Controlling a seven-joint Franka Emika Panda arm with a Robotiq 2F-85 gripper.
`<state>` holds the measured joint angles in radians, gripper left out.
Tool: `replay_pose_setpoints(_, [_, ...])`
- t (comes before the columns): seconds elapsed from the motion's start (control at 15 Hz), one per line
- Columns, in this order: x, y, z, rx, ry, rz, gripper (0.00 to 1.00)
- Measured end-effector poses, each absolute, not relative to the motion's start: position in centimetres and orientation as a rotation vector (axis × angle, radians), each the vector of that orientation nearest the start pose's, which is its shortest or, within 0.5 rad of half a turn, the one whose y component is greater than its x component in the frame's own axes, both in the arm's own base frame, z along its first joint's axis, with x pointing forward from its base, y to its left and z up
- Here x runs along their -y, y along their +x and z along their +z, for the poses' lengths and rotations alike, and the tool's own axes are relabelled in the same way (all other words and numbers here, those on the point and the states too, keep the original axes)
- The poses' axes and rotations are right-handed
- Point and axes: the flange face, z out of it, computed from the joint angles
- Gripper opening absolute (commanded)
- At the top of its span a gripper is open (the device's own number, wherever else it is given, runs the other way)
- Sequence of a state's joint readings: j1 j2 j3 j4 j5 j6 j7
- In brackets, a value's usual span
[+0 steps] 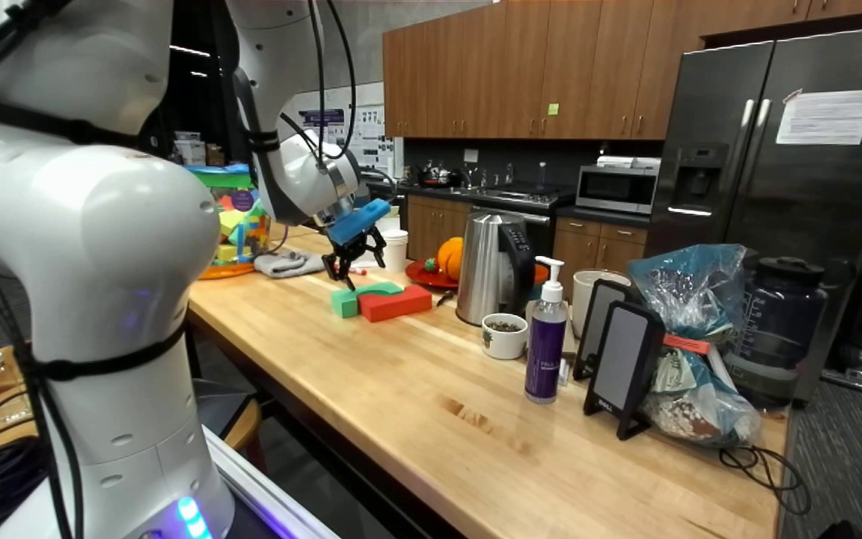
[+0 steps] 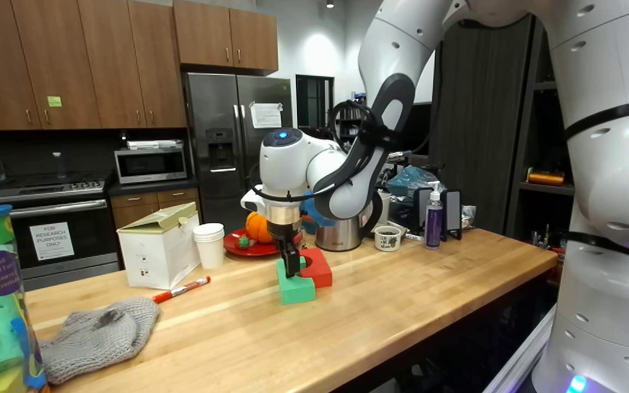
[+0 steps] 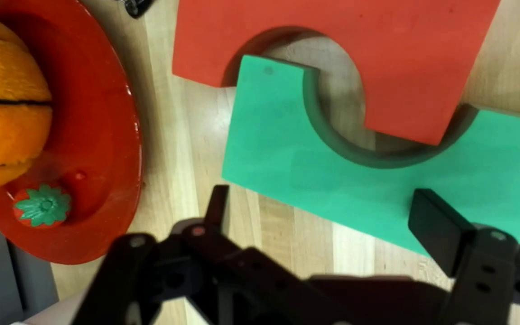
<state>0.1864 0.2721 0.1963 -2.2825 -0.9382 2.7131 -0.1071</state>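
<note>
Hand [image 3: 325, 215] spread and empty, poised at the green block [image 3: 368, 198].
The fingers stand wide apart with nothing gripped; in the wrist view one overlaps the green block and the other appears just off its corner, though whether either touches cannot be told. The green block lies flat on the worktop [image 2: 249, 338] beside a red block [image 3: 377, 40], their hollows facing, one end of each reaching into the other's curve. A red plate [image 3: 102, 135] with an orange pumpkin [image 3: 7, 117] on it and a kettle [image 1: 482, 269] stand near. The step in hand looks like positioning at the green block; a grip from here would call for the fingers on opposite sides of it before they draw together.
</note>
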Motion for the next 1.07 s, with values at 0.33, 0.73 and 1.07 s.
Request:
replay_pose_setpoints(0.33, [-23.04,48.97,24.62,2.077,-2.777,-0.394,1.00])
replay_pose_setpoints(0.73, [-23.03,49.05,24.13,2.015,-2.804,-0.394,1.00])
replay_pose_setpoints(1.07, [-23.14,48.99,24.14,1.929,-2.857,-0.414,1.00])
